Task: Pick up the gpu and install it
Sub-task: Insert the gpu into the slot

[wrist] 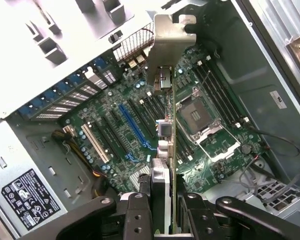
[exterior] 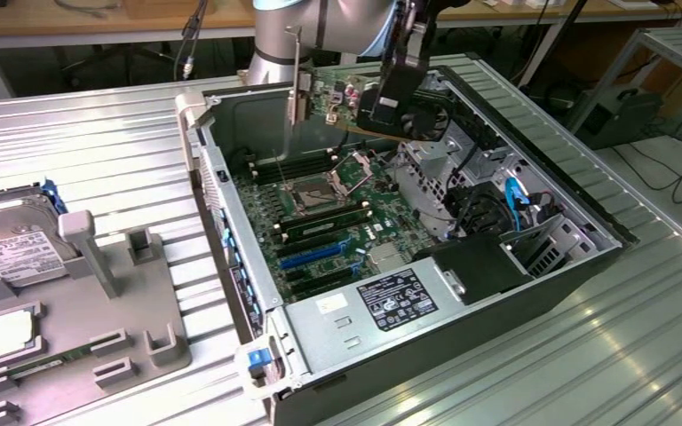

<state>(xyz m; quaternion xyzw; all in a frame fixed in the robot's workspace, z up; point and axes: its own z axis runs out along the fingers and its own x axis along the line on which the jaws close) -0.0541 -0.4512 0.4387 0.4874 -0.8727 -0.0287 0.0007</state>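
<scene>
The gpu [exterior: 359, 111] is a flat dark card with a long silver bracket [exterior: 294, 80] at one end. It hangs upright in the air above the open computer case [exterior: 228, 222], over the motherboard [exterior: 317, 209]. My gripper [exterior: 398, 82] is shut on its upper edge. In the wrist view the gpu [wrist: 171, 140] is seen edge-on between my fingers [wrist: 140, 212], its bracket [wrist: 166, 42] pointing toward the case's rear wall. Below it lie the blue expansion slot [wrist: 132, 127] and the open processor socket [wrist: 197, 112]. The card touches nothing below.
A power supply [exterior: 379, 297] fills the case's near corner, with drive bays and cables [exterior: 513, 213] on the exterior view's right. On the exterior view's left, a grey fixture [exterior: 92, 319] holds a hard drive [exterior: 10, 244], a processor [exterior: 10, 333] and a memory stick [exterior: 45, 362].
</scene>
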